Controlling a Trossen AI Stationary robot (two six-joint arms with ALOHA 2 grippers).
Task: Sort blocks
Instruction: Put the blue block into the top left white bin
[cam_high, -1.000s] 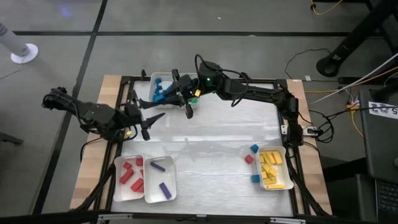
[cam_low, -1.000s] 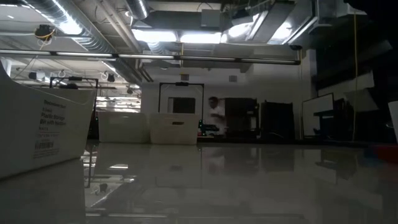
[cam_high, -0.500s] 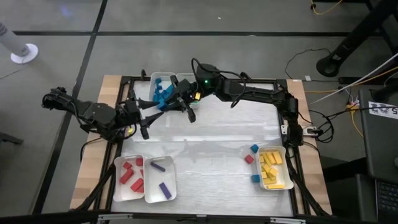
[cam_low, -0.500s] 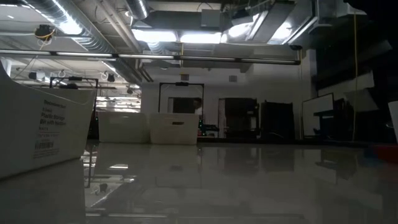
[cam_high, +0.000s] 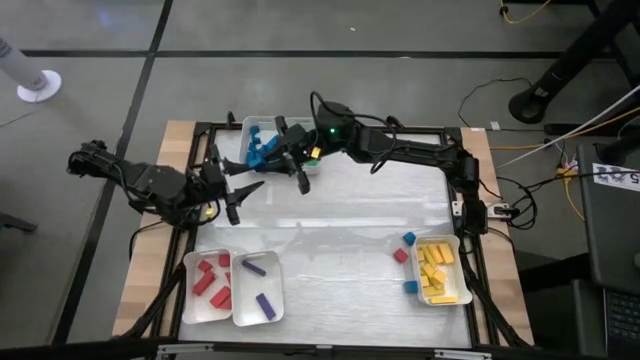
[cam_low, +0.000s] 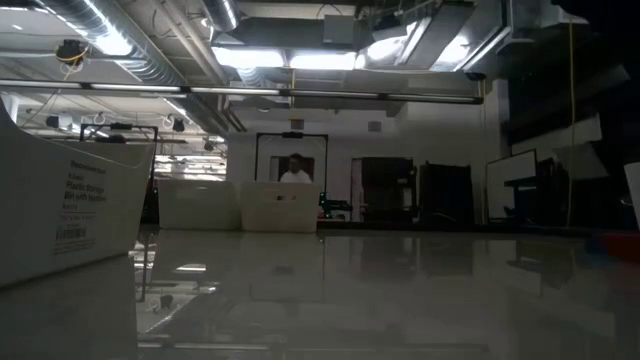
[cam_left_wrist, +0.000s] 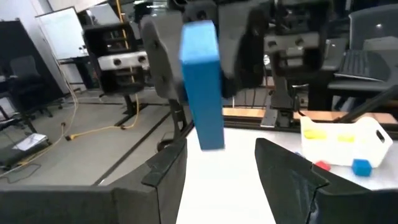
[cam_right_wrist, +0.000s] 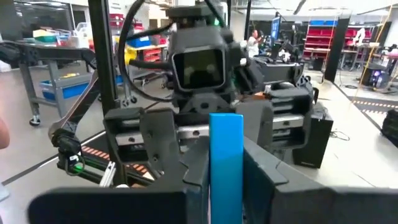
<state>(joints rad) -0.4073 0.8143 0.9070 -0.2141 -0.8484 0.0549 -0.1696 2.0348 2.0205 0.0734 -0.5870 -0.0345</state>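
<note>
My right gripper (cam_high: 278, 152) reaches across to the table's far left, beside the far tray of blue blocks (cam_high: 258, 132), and is shut on a blue bar (cam_left_wrist: 202, 81). In the right wrist view the bar (cam_right_wrist: 225, 158) stands upright between my own fingers. My left gripper (cam_high: 240, 190) is open, a little nearer and to the left, facing the bar. Its two fingers stand below and on either side of the bar in the left wrist view (cam_left_wrist: 224, 171), apart from it. The low view shows neither gripper. My right gripper pinches the blue bar between its two fingers, which lie on the bar's upper half (cam_left_wrist: 198, 46), one on each opposite face. The bar stands upright. Its lower end (cam_left_wrist: 211, 140) hangs free below the fingers, clear of the table.
Beside the blue tray stands a far tray with a green block (cam_high: 312, 150). Near-left trays hold red blocks (cam_high: 210, 280) and purple blocks (cam_high: 258, 285). A near-right tray holds yellow blocks (cam_high: 438, 270), with loose blue (cam_high: 408, 238) and red (cam_high: 400, 255) blocks beside it. A person (cam_low: 294, 172) is in the room behind.
My right gripper, still holding the blue bar, has swayed slightly toward my left gripper and back again. In the low view a person in the room behind has walked to the left.
</note>
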